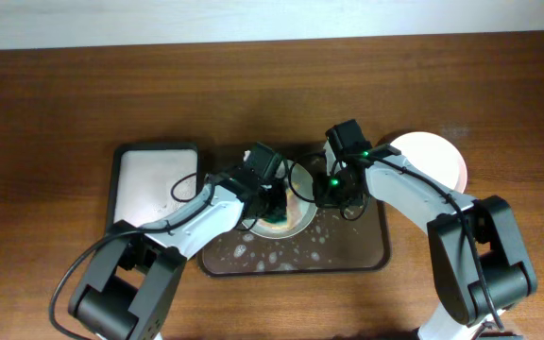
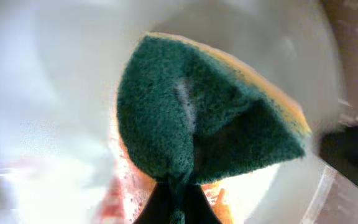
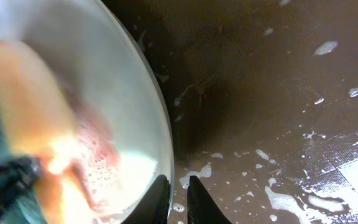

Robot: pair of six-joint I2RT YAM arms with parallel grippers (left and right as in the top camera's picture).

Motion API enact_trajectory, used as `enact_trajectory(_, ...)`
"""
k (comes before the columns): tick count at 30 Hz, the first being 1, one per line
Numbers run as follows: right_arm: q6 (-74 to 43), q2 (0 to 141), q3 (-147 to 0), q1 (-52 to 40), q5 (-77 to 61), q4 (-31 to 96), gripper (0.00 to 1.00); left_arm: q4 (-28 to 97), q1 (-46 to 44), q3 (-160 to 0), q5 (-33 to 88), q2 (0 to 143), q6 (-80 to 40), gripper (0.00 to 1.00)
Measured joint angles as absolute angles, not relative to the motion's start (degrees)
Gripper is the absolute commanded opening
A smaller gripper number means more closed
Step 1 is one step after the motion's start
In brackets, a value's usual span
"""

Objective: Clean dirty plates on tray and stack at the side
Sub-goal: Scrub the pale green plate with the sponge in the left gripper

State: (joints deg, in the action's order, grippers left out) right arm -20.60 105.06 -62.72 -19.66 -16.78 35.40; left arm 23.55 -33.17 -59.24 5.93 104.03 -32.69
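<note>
Scrubbed dirty plate (image 1: 297, 220), centre of brown tray (image 1: 352, 247), with green sponge (image 2: 185, 118) pinched in left gripper (image 2: 176, 202). Nipped plate's right rim in right gripper (image 3: 176, 193). Needed steady hold, firm circles over red sauce (image 3: 95, 146).

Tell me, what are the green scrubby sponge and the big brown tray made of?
The sponge looks like soft foam: a rough, fuzzy green scouring layer on a yellow-orange body, squashed where the left pincer pinches it. The tray seems hard plastic, perhaps, dark brown and smooth with a dull sheen; suds sit on top rather than soaking in.
</note>
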Motion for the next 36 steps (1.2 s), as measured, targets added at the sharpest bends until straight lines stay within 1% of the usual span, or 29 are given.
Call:
enact_trajectory(1,-20.6,105.1,-62.7,-19.7,-16.8,35.5,0.13,24.4,-33.4,-59.4,0.9,103.7,-32.7,0.00)
enact_trajectory(4,-20.8,105.1,-62.7,-19.7,-16.8,36.8,0.13,25.1,-33.4,-59.4,-6.3,102.9,-31.9,0.00)
enact_trajectory(7,-20.8,105.1,-62.7,-19.9,-16.6,37.1,0.14,26.7,-33.3,-59.4,-9.8,100.8,-31.0,0.00)
enact_trajectory(10,-20.8,105.1,-62.7,-19.9,-15.6,37.5,0.14,26.6,-32.8,-59.8,-12.1,90.9,-30.9,0.00)
enact_trajectory(12,-20.7,105.1,-62.7,-19.9,-15.4,37.5,0.14,26.5,-32.7,-60.3,-10.5,88.3,-30.9,0.00)
enact_trajectory(15,-20.8,105.1,-62.7,-19.9,-15.4,37.5,0.14,26.6,-32.7,-60.3,-5.6,90.1,-30.9,0.00)
enact_trajectory(20,-20.8,105.1,-62.7,-19.9,-15.4,37.4,0.14,24.4,-32.7,-60.3,6.1,103.5,-31.1,0.00)
enact_trajectory(21,-20.8,105.1,-62.7,-19.9,-15.0,37.5,0.14,24.2,-32.7,-60.4,6.4,103.8,-31.1,0.00)
enact_trajectory(25,-20.8,105.1,-62.7,-19.9,-15.0,37.5,0.14,27.5,-32.4,-61.6,-2.7,103.8,-30.2,0.00)
enact_trajectory(28,-20.8,105.1,-62.7,-19.9,-15.0,37.7,0.15,30.5,-31.4,-63.7,-4.8,103.5,-27.3,0.00)
enact_trajectory(29,-20.8,105.1,-62.7,-19.9,-15.0,37.9,0.25,31.8,-31.3,-64.9,-5.6,102.3,-26.3,0.00)
enact_trajectory(30,-20.5,105.1,-62.7,-19.9,-14.7,38.2,0.28,33.0,-31.0,-66.1,-6.2,100.1,-25.6,0.00)
enact_trajectory(33,-20.8,105.1,-62.7,-19.9,-14.1,38.4,0.28,38.8,-28.6,-68.0,-7.2,91.8,-24.6,0.00)
enact_trajectory(34,-20.8,105.1,-62.7,-19.9,-14.0,38.3,0.28,41.1,-26.7,-68.2,-7.5,90.6,-24.4,0.00)
enact_trajectory(35,-20.8,105.1,-62.7,-19.9,-13.9,37.9,0.27,44.4,-21.9,-68.2,-8.0,90.5,-23.6,0.00)
enact_trajectory(36,-20.8,105.1,-62.7,-19.9,-13.9,37.7,0.27,44.6,-20.8,-68.2,-8.1,90.5,-23.0,0.00)
